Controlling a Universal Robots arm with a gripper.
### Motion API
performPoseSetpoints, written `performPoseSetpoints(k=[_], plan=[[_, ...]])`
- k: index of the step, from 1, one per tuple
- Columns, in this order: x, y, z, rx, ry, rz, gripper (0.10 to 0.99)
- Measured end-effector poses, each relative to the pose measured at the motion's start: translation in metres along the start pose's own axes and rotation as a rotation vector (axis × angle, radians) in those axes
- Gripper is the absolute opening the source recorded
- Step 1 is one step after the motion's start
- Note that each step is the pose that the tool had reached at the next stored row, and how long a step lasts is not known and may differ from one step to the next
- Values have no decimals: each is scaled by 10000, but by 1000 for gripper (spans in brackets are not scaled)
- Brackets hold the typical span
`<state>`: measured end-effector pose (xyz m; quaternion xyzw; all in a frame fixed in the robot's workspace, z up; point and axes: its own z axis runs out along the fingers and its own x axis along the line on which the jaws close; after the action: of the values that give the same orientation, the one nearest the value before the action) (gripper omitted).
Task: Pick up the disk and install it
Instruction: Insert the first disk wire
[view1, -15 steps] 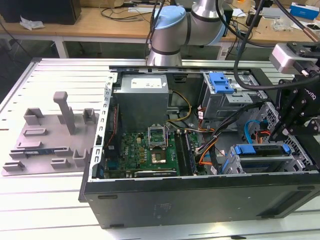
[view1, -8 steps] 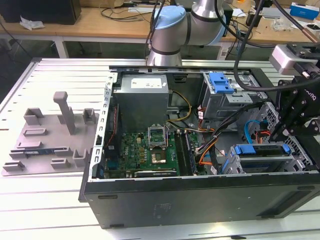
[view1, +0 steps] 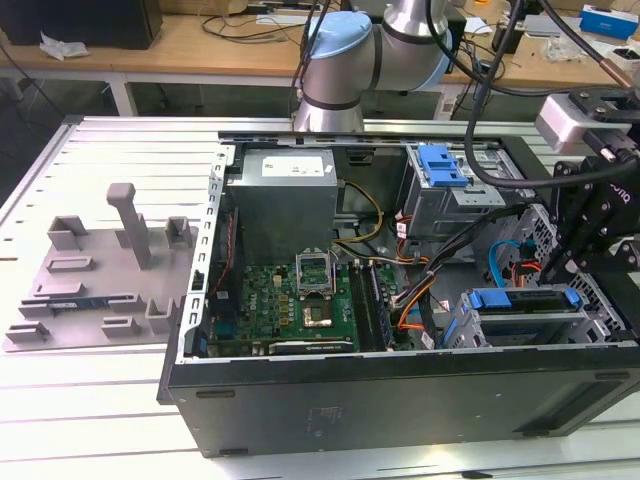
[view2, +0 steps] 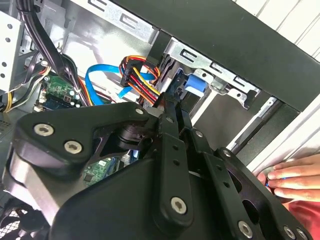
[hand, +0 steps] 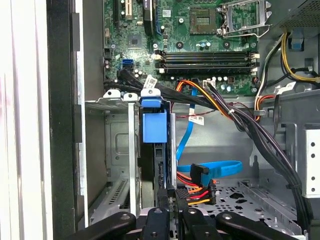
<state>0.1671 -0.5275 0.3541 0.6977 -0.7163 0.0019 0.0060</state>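
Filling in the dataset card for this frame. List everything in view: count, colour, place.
computer case: one, black, open, on the table
table: one, pale metal slats
disk: one, blue bracket, on edge in the drive cage
drive cage: one, silver, at the case's near wall
motherboard: one, green, case floor
power supply: one, grey, far side of the case
latch piece: one, bright blue, on the far bay
blue cable: at least one, beside the cage
fixture: one, grey, with posts, exterior view's left
workbench: one, wooden, behind the table
person's hand: one, outside the case wall
robot arm: one, silver and pale blue, behind the case
gripper: one, black, at the disk
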Motion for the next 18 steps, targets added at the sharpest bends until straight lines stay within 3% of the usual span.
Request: performPoseSetpoints(k=[4, 7, 10, 11, 12, 18], plan=[[0, 1, 3, 0, 11, 7, 169], [1, 1, 4, 2, 105, 21, 169], [0, 1, 5, 2, 115, 24, 169], [0, 1, 5, -16, 119, 24, 169], [-1, -28, 7, -128, 126, 24, 169], [-6, -43, 25, -135, 126, 308, 169]])
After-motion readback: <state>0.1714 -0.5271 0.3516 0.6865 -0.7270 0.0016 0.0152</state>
